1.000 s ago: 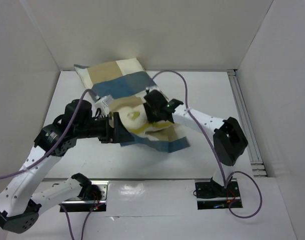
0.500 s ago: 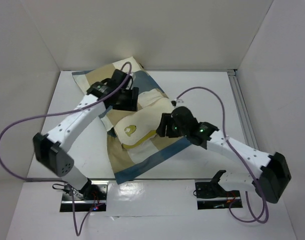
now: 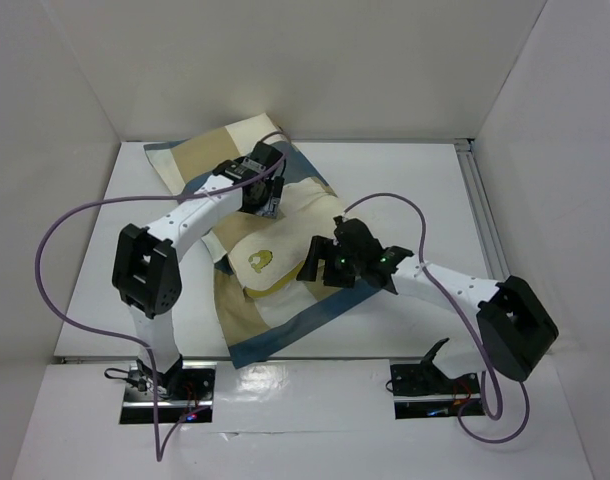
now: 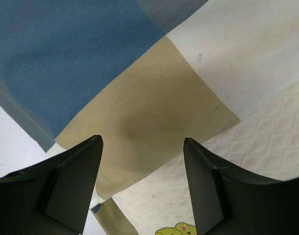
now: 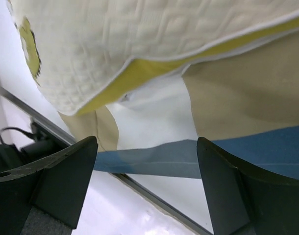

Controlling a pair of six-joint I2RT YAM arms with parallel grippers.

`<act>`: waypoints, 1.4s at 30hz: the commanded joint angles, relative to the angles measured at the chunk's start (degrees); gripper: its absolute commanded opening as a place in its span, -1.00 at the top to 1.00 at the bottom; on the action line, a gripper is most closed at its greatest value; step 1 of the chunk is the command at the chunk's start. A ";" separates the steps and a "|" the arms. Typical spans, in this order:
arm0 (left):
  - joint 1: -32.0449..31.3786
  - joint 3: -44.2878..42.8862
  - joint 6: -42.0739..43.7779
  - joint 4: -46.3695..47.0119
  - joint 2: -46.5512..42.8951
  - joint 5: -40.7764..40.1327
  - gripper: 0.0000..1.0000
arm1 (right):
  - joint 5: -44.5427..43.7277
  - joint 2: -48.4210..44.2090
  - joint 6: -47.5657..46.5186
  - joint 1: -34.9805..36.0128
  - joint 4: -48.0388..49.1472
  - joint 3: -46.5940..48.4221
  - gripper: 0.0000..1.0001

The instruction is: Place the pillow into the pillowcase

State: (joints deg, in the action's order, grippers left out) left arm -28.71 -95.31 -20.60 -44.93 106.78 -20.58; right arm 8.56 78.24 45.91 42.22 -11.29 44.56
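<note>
The cream pillow [image 3: 285, 238], its yellow logo [image 3: 258, 262] facing up, lies on the checked blue, tan and cream pillowcase [image 3: 275, 325], which is spread diagonally across the table. My left gripper [image 3: 264, 200] hovers open over the pillow's far end. In the left wrist view its jaws [image 4: 142, 142] stand wide above a tan check [image 4: 154, 112] and the quilted pillow [image 4: 272, 142], holding nothing. My right gripper [image 3: 317, 266] is open at the pillow's right edge. In the right wrist view the gripper [image 5: 147, 142] frames the pillowcase's blue hem [image 5: 154, 159] below the pillow's yellow band [image 5: 154, 68].
White walls enclose the table [image 3: 415, 190] on three sides. An aluminium rail [image 3: 490, 240] runs along the right edge. Purple cables loop over both arms. Both arm bases sit on the near edge.
The left arm has swung from the near left up over the pillow's far end. The pillowcase now spreads toward the near edge. The right gripper's jaws have opened wider.
</note>
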 commanded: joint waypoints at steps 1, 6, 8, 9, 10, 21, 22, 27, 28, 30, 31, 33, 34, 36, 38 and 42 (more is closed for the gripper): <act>0.23 -1.81 4.42 1.95 2.03 3.26 -0.58 | 4.87 -2.11 2.60 -4.14 4.52 0.28 -0.79; 0.23 0.12 7.67 3.26 -0.35 10.19 -0.56 | 9.54 -6.07 6.64 -9.25 9.52 -4.47 -0.79; 0.23 1.00 9.34 3.88 -0.09 8.82 -0.60 | 11.83 -8.44 11.37 -11.70 13.46 -7.54 -0.79; 0.23 1.00 9.35 3.36 0.61 8.28 -0.60 | 12.44 -8.45 11.39 -12.50 15.23 -8.60 -0.79; -0.29 0.48 9.35 3.35 1.40 7.66 -0.60 | 13.67 -9.32 14.00 -13.81 17.16 -10.44 -0.79; -0.29 -3.56 9.44 -0.60 8.44 2.47 0.13 | 12.91 0.24 22.91 -11.38 35.79 -11.42 -0.81; -0.29 -4.09 8.66 -0.60 8.44 1.86 0.43 | 12.89 1.38 22.91 -10.76 37.12 -11.42 -0.81; -0.29 -7.87 7.50 -5.42 5.30 5.54 1.00 | 9.75 11.65 21.24 -6.72 41.69 -6.07 -0.81; -0.29 -7.88 6.98 -5.43 4.23 6.68 1.00 | 8.07 12.63 20.02 -6.71 42.57 -5.36 -0.64; -0.90 -7.88 6.46 -6.75 1.86 12.21 1.00 | 3.34 16.40 16.51 -6.09 41.62 -1.69 -0.40; -0.91 -7.88 6.45 -7.36 -0.41 14.66 1.00 | 3.31 17.64 15.36 -7.05 41.09 -0.45 -0.19; -1.52 -7.88 5.83 -8.07 -2.80 22.92 1.00 | 3.74 20.27 13.77 -8.55 42.14 3.14 0.60; -2.05 -7.88 4.36 -8.07 -4.03 25.82 1.00 | 5.14 20.29 12.81 -10.56 43.62 4.47 0.87; -2.57 -10.05 3.12 -7.37 -5.80 34.35 1.00 | 8.03 19.16 10.89 -12.33 43.03 9.99 1.00; -2.58 -14.79 0.66 -7.45 -6.32 39.79 1.00 | 9.81 16.52 8.16 -13.65 37.70 14.75 1.00; -2.58 -35.09 -2.42 -14.99 1.48 41.14 1.00 | 11.04 8.53 -0.98 -13.65 23.01 24.08 1.00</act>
State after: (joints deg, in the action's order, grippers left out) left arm -29.17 -119.52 -17.12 -55.94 107.53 5.50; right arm 20.97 95.57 53.39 28.77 13.45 59.55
